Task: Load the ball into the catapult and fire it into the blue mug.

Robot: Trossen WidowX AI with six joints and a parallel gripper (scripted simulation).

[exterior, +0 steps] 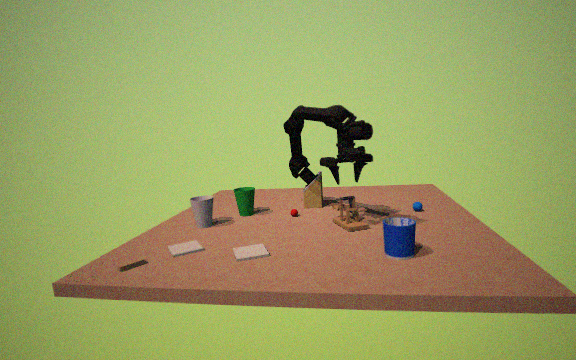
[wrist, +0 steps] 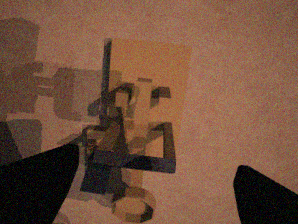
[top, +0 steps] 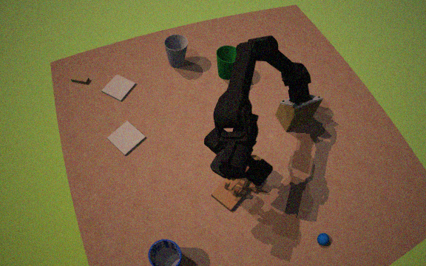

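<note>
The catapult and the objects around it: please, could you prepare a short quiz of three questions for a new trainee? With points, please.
1. True or false: the catapult's hand-shaped neighbour, the robot hand [exterior: 348, 181] [wrist: 157, 165], is closed on the blue ball [top: 323, 239] [exterior: 417, 206].
2. Multiple choice: in the exterior view, which cup stands nearest to the catapult [top: 231, 201] [exterior: 352, 225] [wrist: 160, 60]?
A) the green cup
B) the grey cup
C) the blue mug [top: 165, 255] [exterior: 399, 239]
3. Fill in the gap: besides the blue ball, the exterior view shows a ball of the colour ____.

Key: 1. False; 2. C; 3. red
</note>
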